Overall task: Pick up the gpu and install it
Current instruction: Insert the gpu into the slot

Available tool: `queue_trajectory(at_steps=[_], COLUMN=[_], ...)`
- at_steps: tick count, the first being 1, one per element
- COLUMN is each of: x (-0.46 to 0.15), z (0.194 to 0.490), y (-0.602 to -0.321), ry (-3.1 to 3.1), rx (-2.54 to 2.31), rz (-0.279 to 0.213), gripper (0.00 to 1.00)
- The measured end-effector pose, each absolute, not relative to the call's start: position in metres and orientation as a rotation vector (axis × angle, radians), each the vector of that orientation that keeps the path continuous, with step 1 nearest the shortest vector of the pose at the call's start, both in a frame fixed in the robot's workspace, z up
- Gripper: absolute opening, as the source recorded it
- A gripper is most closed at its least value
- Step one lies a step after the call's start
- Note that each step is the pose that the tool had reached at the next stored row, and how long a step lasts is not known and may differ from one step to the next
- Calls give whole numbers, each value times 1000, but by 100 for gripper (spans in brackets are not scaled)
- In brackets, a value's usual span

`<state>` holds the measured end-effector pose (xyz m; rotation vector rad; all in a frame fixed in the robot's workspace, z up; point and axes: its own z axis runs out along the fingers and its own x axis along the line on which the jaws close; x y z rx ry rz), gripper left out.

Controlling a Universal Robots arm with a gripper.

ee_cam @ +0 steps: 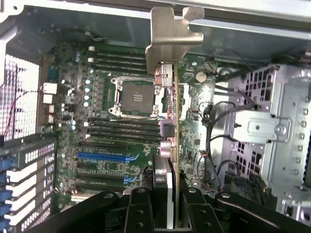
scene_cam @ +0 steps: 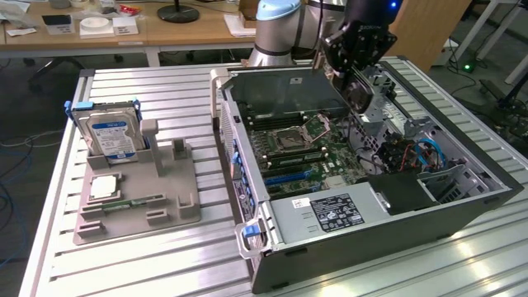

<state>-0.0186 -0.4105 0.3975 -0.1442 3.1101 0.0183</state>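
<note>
Hard drive label [scene_cam: 112,137] and power supply label [scene_cam: 334,211], both unreadable.

Room and furniture around the bench.
A pale ribbed aluminium slat worktable [scene_cam: 148,93] takes the foreground, with bright glare on its slats at the exterior view's lower right. Behind it, a light wooden desk [scene_cam: 177,34] carries a black round stand base [scene_cam: 178,13] and small white boxes [scene_cam: 95,26]. The dark grey floor [scene_cam: 25,105] has loose cables [scene_cam: 17,141], possibly pale and blue. A tall brown wooden panel [scene_cam: 429,28] stands at the exterior view's right.
</note>
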Motion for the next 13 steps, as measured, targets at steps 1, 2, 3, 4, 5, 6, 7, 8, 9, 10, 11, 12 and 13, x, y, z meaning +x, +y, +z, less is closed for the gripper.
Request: queue_trajectory(at_steps=[1, 2, 3, 4, 5, 6, 7, 8, 9, 10, 11, 12, 13], x=[-19, -19, -19, -19, -19, -19, -19, -19, -19, -19, -19, -19, -19], z=[398, 398, 398, 397, 398, 398, 398, 397, 397, 397, 397, 397, 397], y=[-411, -411, -411, -411, -411, -411, -411, -411, -411, -411, -411, -411, -411], ry=[3109, 3107, 3105, 3103, 3101, 3099, 3097, 3094, 3092, 3088, 3085, 3082, 3078], rx=[-172, -200, -228, -256, -282, -306, -329, -353, -377, -403, -427, -454, -478], rz=[19, 19, 19, 20, 20, 20, 21, 21, 21, 22, 22, 22, 23], gripper=[28, 28, 28, 28, 28, 28, 28, 28, 28, 28, 28, 28, 28])
